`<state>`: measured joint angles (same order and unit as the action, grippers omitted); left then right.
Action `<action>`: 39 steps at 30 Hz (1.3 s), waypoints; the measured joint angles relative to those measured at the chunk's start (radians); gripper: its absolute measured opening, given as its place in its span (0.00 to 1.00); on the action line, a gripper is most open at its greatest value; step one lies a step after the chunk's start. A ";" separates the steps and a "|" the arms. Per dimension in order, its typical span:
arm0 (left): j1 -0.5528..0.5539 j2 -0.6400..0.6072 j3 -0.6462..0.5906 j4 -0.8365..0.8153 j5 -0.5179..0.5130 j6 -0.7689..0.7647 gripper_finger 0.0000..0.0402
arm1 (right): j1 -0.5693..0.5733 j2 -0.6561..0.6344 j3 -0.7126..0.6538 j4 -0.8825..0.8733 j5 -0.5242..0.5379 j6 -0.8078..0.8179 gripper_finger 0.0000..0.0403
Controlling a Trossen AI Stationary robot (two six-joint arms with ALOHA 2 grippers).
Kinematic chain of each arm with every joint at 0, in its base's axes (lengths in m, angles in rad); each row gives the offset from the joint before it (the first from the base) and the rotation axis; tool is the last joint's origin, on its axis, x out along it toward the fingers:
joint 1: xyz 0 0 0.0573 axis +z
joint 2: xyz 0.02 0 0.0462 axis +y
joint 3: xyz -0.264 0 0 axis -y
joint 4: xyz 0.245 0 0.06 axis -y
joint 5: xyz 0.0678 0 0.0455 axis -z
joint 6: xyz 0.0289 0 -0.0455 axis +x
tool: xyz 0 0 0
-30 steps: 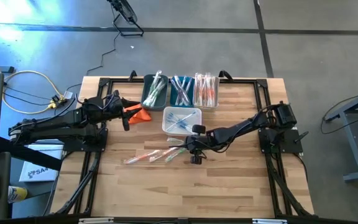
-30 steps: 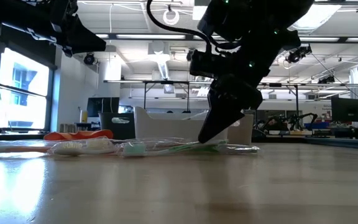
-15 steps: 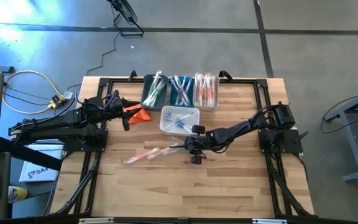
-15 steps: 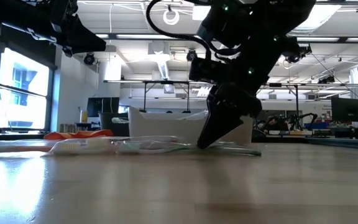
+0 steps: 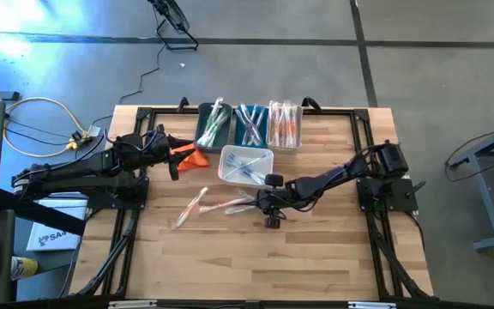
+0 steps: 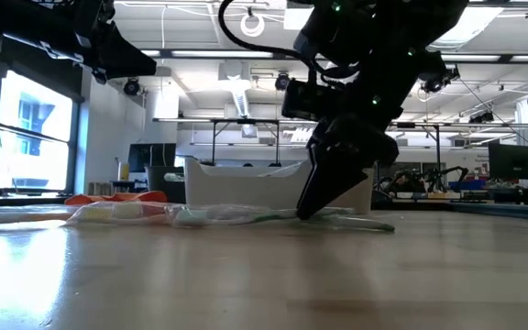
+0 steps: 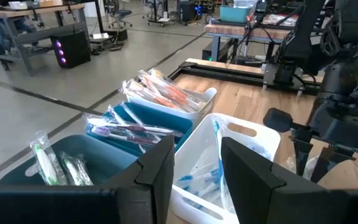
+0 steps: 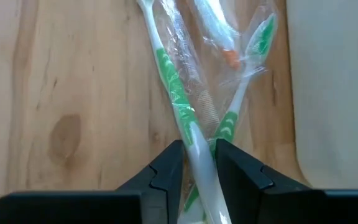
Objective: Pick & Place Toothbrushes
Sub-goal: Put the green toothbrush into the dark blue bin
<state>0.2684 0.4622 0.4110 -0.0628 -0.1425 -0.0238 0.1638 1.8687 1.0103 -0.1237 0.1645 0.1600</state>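
While low, right end effector [image 8: 197,163] is about to pinch green toothbrush [image 8: 180,112]

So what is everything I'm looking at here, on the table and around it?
Table: one, light wood, under both arms.
Teal bins: two, at the far edge, holding wrapped toothbrushes.
Clear bin: one, beside the teal ones, orange-handled brushes inside.
White bin: one, mid-table, blue-handled brushes inside.
Loose toothbrushes: a few, wrapped, green and pinkish, on the wood in front of the white bin.
Green toothbrush: one, between the right gripper's fingers.
Cloth: one, orange, by the left gripper.
Cables: yellow and black, on the floor at left.
Left gripper: open, waiting by the cloth.
Right gripper: part open around the green toothbrush.
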 joint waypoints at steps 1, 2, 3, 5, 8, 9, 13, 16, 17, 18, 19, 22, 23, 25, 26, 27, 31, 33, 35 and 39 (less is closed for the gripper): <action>0.000 0.000 0.000 0.000 0.000 0.000 0.32 | 0.000 -0.004 0.000 -0.001 -0.003 0.000 0.21; 0.000 0.000 0.000 0.000 0.000 0.000 0.32 | 0.000 -0.007 0.000 0.000 -0.003 0.000 0.20; 0.000 0.000 0.000 0.000 0.000 0.000 0.32 | 0.000 -0.011 0.000 0.001 -0.004 0.000 0.18; 0.000 0.000 0.000 0.000 0.000 0.000 0.32 | 0.000 -0.013 0.000 0.000 -0.008 0.000 0.15; 0.000 0.000 0.000 0.000 0.000 0.000 0.32 | 0.000 -0.013 0.000 0.002 -0.034 0.000 0.08; 0.000 0.000 0.000 0.000 0.000 0.000 0.32 | 0.000 -0.014 0.000 0.002 -0.040 0.000 0.06; 0.000 0.000 0.000 0.000 0.000 0.000 0.32 | 0.000 -0.015 0.000 0.003 -0.041 0.000 0.04; 0.000 0.000 0.000 0.000 0.000 0.000 0.32 | 0.000 -0.015 0.000 0.003 -0.043 0.000 0.05; 0.000 0.000 0.000 0.000 0.000 0.000 0.32 | 0.000 -0.015 0.000 0.003 -0.047 0.000 0.05; 0.000 0.000 0.000 0.000 0.000 0.000 0.32 | 0.000 -0.015 0.000 0.004 -0.054 0.000 0.05; 0.000 0.000 0.000 0.000 0.000 0.000 0.32 | 0.000 -0.016 0.000 0.005 -0.063 0.000 0.05; 0.000 0.000 0.000 0.000 0.000 0.000 0.32 | 0.000 -0.023 0.000 -0.002 -0.079 0.000 0.03; 0.000 0.000 0.000 0.000 0.000 0.000 0.32 | 0.000 -0.024 0.001 -0.001 -0.086 0.000 0.03; 0.000 0.000 0.000 0.000 0.000 0.000 0.32 | 0.000 -0.030 0.001 -0.005 -0.087 0.000 0.03; 0.000 0.000 0.000 0.000 0.000 0.000 0.32 | 0.000 -0.039 0.001 -0.012 -0.088 0.000 0.03; 0.000 0.000 0.000 0.000 0.000 0.000 0.32 | 0.000 -0.048 0.001 -0.008 -0.087 0.000 0.03; 0.000 0.000 0.000 0.000 0.000 0.000 0.32 | 0.001 -0.100 0.002 -0.012 -0.057 -0.001 0.03; 0.000 0.000 0.000 0.000 0.000 0.000 0.32 | 0.001 -0.136 0.002 -0.008 -0.039 -0.005 0.03; 0.000 0.000 0.000 0.000 0.000 0.000 0.32 | 0.000 -0.171 0.002 -0.006 -0.025 -0.007 0.03; 0.000 0.000 0.000 0.000 0.000 0.000 0.32 | 0.000 -0.240 0.002 0.007 0.015 -0.007 0.03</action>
<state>0.2684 0.4622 0.4110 -0.0628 -0.1425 -0.0238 0.1638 1.6284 1.0126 -0.1170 0.1798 0.1528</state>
